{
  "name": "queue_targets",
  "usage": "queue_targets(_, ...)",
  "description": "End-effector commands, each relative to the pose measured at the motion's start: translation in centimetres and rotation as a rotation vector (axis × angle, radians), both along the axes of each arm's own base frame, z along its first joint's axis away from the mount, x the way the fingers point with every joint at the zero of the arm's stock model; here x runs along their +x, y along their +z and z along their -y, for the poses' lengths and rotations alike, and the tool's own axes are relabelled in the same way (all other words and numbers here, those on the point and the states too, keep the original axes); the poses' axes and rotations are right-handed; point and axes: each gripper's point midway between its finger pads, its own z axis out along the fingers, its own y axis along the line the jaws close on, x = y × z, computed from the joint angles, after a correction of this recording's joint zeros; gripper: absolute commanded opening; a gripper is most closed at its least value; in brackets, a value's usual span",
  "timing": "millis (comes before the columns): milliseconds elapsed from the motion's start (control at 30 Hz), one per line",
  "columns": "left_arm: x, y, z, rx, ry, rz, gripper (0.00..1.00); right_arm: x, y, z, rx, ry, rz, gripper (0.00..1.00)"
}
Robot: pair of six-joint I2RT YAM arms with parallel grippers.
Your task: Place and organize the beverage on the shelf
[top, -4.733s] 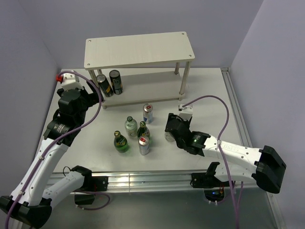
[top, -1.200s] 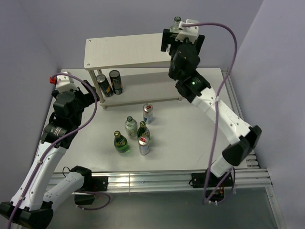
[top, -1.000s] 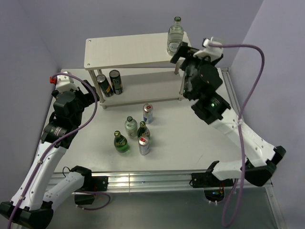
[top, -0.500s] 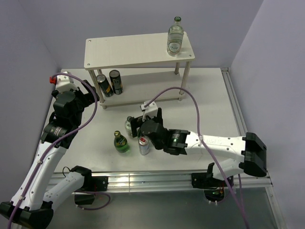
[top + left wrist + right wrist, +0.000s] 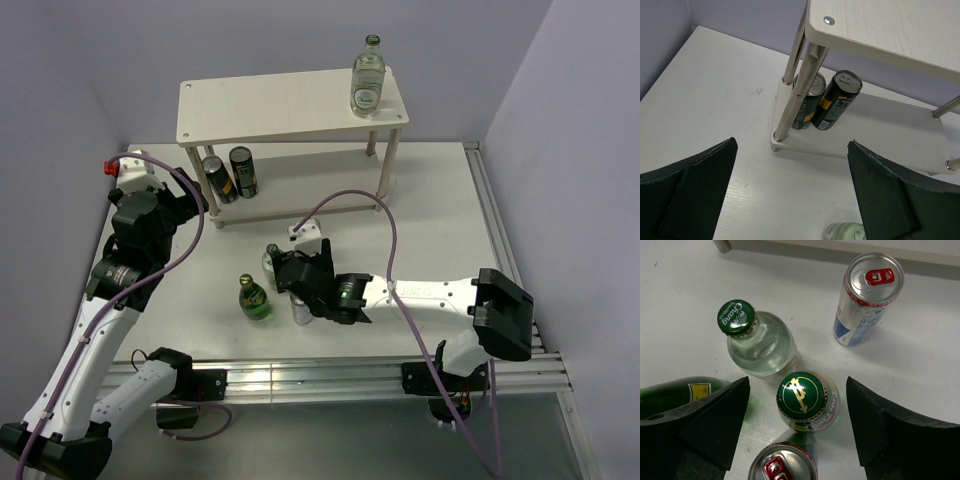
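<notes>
Left gripper [image 5: 791, 145] gapes wide by the shelf [image 5: 890, 30]'s left leg, facing two dark cans [image 5: 836, 102] on its lower board. Right gripper [image 5: 797, 390] – jaws apart – straddles a green bottle [image 5: 802, 396] on the table [image 5: 440, 220]; one clear bottle [image 5: 367, 78] stands far right, on top.

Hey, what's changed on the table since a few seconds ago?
The right hand carried a clear bottle from the table up onto the top of the shelf, let it go, and came back down open around a green bottle. The left hand, dark cans and other drinks stayed put.
</notes>
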Motion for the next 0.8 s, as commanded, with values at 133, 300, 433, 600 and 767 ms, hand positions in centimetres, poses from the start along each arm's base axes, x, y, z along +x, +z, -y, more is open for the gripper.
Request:
queue_targets(133,0.1,0.8,-0.2,-0.018,0.013,0.034,0.99,1.1,0.9,0.0,0.052,-0.088,0.038,0.67)
queue_targets(300,0.1,0.7,-0.3,-0.019,0.015,0.032,0.99,1.6,1.0,0.8,0.046,-0.128,0.062,0.57)
queue_targets(433,0.1,0.7,-0.2,-0.019,0.014,0.032,0.99,1.5,1.1,0.6,0.031,-0.115,0.066,0.31)
queue_targets(600,0.1,0.7,-0.3,-0.019,0.017,0.032,0.99,1.6,2.0,0.3,0.026,-0.095,0.073,0.0)
queue_targets(767,0.2,0.6,-0.3,-0.019,0.015,0.03,0.99,1.7,6.0,0.4,0.073,-0.085,0.12,0.0)
